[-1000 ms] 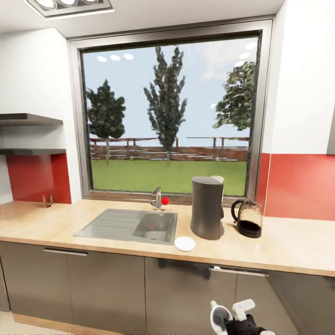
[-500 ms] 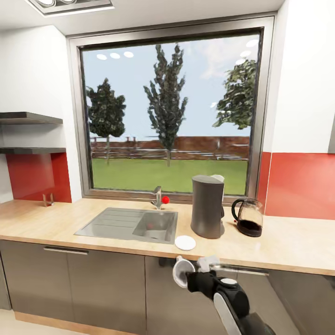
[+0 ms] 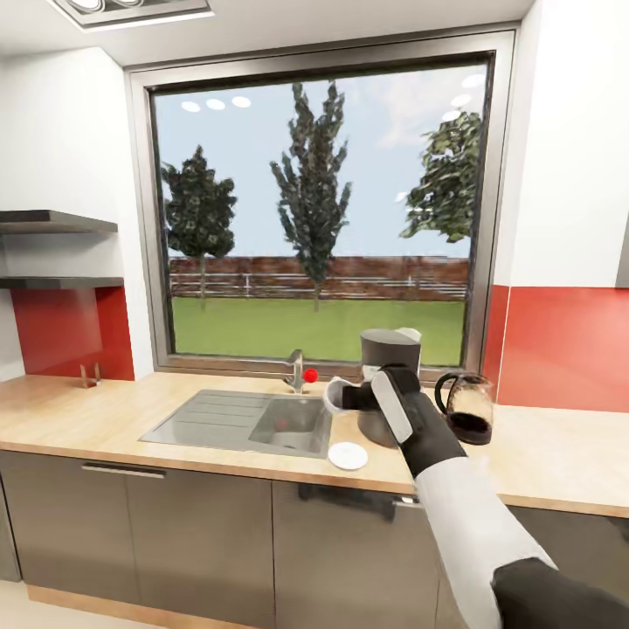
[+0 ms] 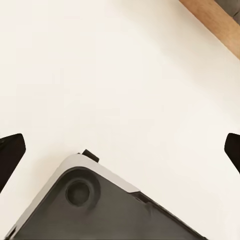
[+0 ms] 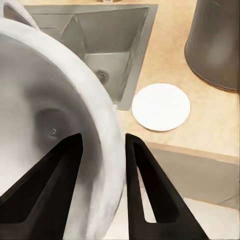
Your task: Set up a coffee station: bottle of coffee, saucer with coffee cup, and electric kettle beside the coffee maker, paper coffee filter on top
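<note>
A home kitchen: a long wood-look countertop runs over dark grey cabinet fronts, with a steel sink and tap set in it. Red splashback lines the wall, shelves hang beside a big window facing lawn and trees. A coffee maker and glass kettle stand on the counter.

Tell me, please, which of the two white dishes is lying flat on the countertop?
The saucer, flat near the countertop edge before the coffee maker; the coffee cup is held above it by the right gripper.
</note>
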Robot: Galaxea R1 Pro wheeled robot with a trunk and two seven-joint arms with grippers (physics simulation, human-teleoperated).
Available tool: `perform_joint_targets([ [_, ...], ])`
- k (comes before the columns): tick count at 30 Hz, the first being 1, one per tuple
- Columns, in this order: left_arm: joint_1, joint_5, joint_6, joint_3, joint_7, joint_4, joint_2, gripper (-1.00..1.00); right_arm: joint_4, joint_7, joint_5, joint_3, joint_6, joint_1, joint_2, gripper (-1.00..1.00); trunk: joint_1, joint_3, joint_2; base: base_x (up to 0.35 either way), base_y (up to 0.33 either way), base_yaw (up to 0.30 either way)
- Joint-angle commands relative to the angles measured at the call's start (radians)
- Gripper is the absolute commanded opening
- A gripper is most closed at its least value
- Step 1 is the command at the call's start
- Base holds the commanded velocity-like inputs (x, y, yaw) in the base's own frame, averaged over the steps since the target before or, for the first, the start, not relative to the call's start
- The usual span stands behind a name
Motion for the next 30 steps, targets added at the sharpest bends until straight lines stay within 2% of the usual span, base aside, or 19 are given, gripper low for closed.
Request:
perform_joint_targets([
  [1, 0.001, 0.006, -0.001, 0.001, -0.004, -0.001, 0.000, 1.00, 0.069, -0.011, -0.017, -0.011, 0.002, -0.041, 0.000, -1.00, 0.000, 0.000, -0.001, 0.000, 0.000, 0.000],
  [4, 0.001, 0.007, -0.001, 0.001, -0.001, -0.001, 0.000, 1.00, 0.179, -0.008, -0.021, -0.063, 0.002, -0.115, 0.000, -1.00, 0.000, 0.000, -0.001, 0.000, 0.000, 0.000],
  [9, 0.001, 0.008, 0.000, 0.002, 0.001, 0.000, 0.001, 1.00, 0.221, -0.008, -0.023, -0.103, 0.002, -0.143, 0.000, -1.00, 0.000, -0.001, -0.001, 0.000, 0.000, 0.000],
  [14, 0.001, 0.009, 0.000, 0.000, 0.004, 0.000, 0.002, 1.00, 0.271, -0.003, -0.029, -0.108, 0.002, -0.163, 0.000, -1.00, 0.000, -0.008, -0.001, 0.000, 0.000, 0.000],
  [15, 0.001, 0.010, 0.001, 0.001, 0.005, 0.001, 0.004, 1.00, 0.322, -0.001, -0.030, -0.108, 0.002, -0.177, 0.000, -1.00, 0.000, -0.010, -0.001, 0.000, 0.000, 0.000],
  [17, 0.001, 0.016, 0.001, 0.001, 0.005, 0.002, 0.005, 1.00, 0.354, -0.001, -0.030, -0.108, 0.002, -0.181, 0.000, -1.00, 0.000, -0.013, -0.001, 0.000, 0.000, 0.000],
  [21, 0.001, 0.063, 0.008, -0.002, 0.005, 0.005, 0.018, 1.00, 0.405, -0.008, -0.027, -0.107, 0.002, -0.185, 0.000, -1.00, 0.000, -0.019, -0.001, 0.039, 0.000, 0.000],
  [24, 0.001, 0.077, 0.038, -0.003, 0.005, 0.005, 0.029, 1.00, 0.428, -0.011, -0.025, -0.107, 0.002, -0.185, 0.000, -1.00, 0.000, -0.024, -0.001, 0.174, 0.000, 0.000],
  [30, 0.001, 0.080, 0.050, -0.004, 0.004, 0.005, 0.039, 1.00, 0.472, -0.013, -0.022, -0.101, 0.002, -0.185, 0.000, -1.00, 0.000, -0.034, -0.001, 0.297, 0.000, 0.000],
])
